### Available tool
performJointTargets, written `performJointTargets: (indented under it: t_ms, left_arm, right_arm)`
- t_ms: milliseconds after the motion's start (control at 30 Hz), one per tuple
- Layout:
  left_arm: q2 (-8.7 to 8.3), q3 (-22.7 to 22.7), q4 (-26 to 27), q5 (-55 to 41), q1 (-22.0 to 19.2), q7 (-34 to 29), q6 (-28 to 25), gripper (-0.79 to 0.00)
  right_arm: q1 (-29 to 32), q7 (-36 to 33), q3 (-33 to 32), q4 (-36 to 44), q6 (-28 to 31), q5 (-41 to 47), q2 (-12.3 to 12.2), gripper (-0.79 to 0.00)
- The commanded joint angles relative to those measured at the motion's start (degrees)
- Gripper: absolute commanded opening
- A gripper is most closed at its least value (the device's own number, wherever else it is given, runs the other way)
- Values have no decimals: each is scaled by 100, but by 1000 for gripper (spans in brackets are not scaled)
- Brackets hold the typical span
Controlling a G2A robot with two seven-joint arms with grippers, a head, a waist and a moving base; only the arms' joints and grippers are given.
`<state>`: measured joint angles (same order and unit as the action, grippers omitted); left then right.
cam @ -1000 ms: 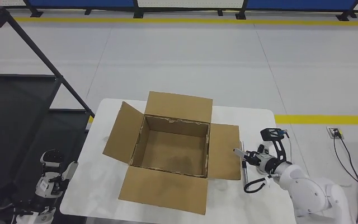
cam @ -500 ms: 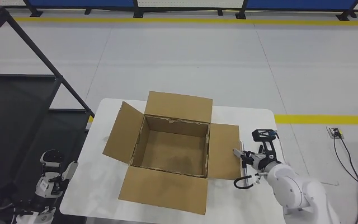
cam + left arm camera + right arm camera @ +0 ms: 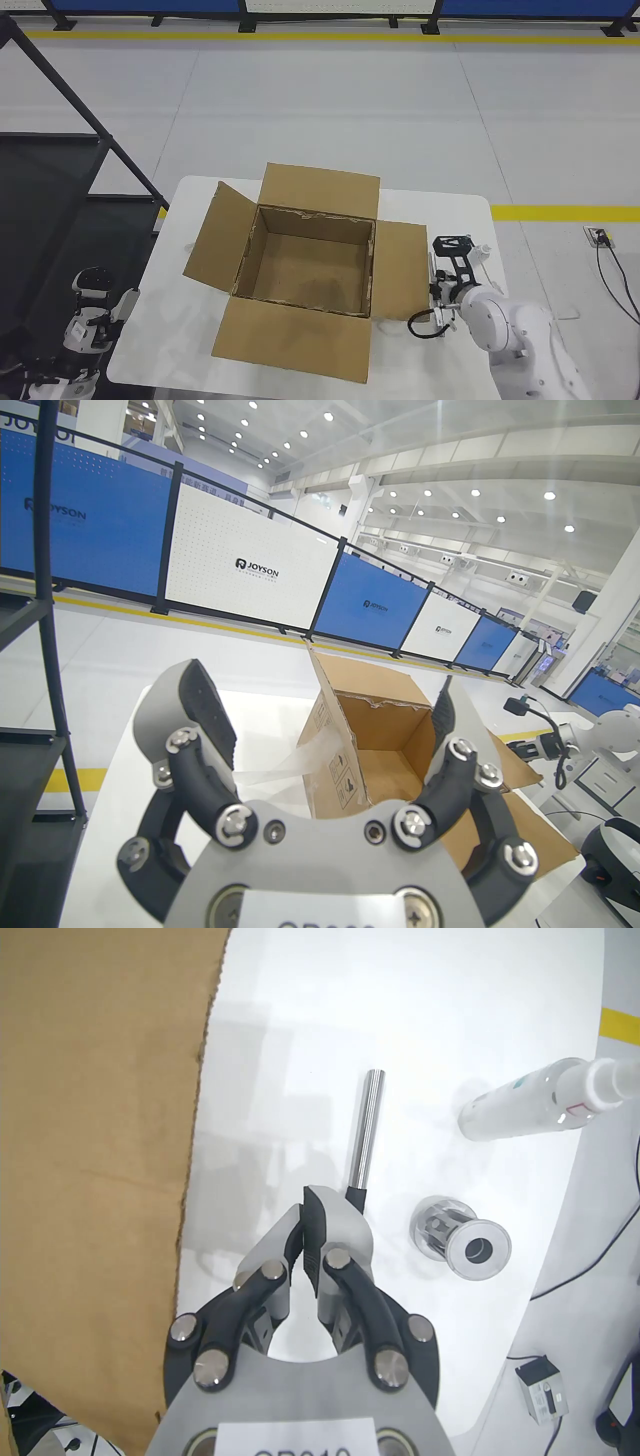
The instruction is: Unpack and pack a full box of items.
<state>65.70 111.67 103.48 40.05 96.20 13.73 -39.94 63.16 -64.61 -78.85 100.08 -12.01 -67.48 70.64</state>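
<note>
An open, empty-looking cardboard box (image 3: 310,270) stands mid-table with its flaps folded out. My right gripper (image 3: 307,1208) is shut with nothing between its fingers, just above the table beside the box's right flap (image 3: 100,1128). A metal rod (image 3: 367,1123) with a black end lies on the table, running out from behind one finger. In the top view this gripper (image 3: 437,292) sits at the flap's outer edge. My left gripper (image 3: 330,710) is open and holds nothing, off the table's left side (image 3: 103,295), facing the box (image 3: 370,725).
A white spray bottle (image 3: 540,1098) lies near the table's right edge, and a metal spool (image 3: 460,1243) lies beside the right gripper. A black rack (image 3: 60,200) stands left of the white table (image 3: 200,330).
The right arm has moved left across the table, up to the box's right flap. The left gripper and the box have stayed put.
</note>
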Motion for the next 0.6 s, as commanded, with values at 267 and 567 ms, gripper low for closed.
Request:
performJointTargets:
  t_ms: [267,567]
  left_arm:
    - [0,0,0,0,0,0,0,0]
    - [0,0,0,0,0,0,0,0]
  right_arm:
    - [-657,-513,385,-1059,-197,-317,58,-702]
    - [-1088,-724,735,-1757,-311,-580,135,-671]
